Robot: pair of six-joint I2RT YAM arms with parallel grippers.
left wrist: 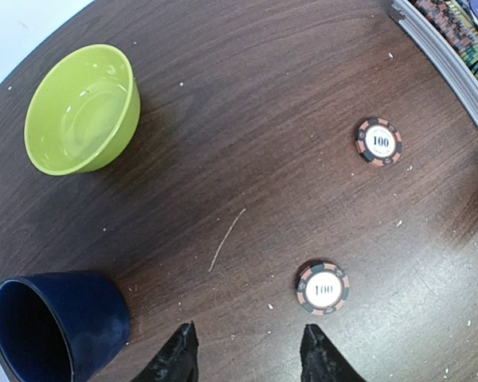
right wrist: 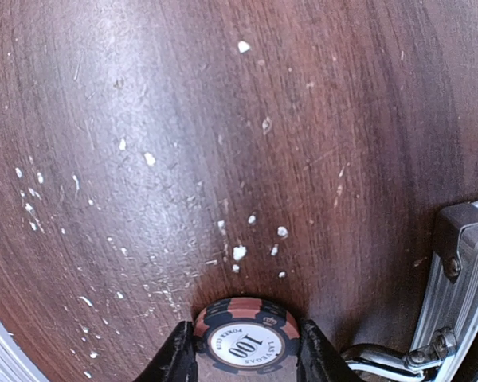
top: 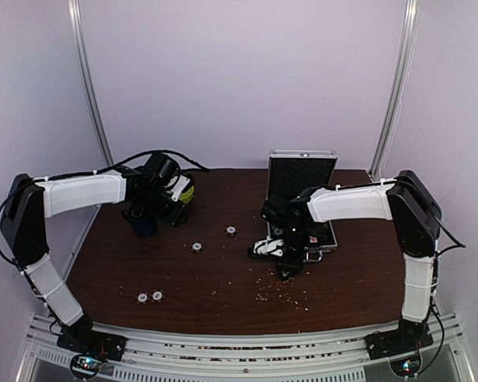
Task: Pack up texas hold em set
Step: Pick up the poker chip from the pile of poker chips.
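Right wrist view: shows right end effector (right wrist: 247, 360) clamped on 100 chip (right wrist: 245, 338), close to speckled desk (right wrist: 143, 159), near briefcase (right wrist: 462, 263) corner; contact with desk unclear.

Left wrist view: shows left end effector (left wrist: 251, 358) apart, holding nothing. Picks out near chip (left wrist: 323, 288), far chip (left wrist: 378, 141), green bowl (left wrist: 84, 107), blue mug (left wrist: 56, 338), chip rows (left wrist: 462, 32) at briefcase edge.

Top external: too coarse for grip. Adds layout: briefcase open at desk rear, lid upright; front pair of chips (top: 143, 298) near left arm base.

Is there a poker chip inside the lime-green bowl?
No, the lime-green bowl shows only its bare, glossy inside in the left wrist view.
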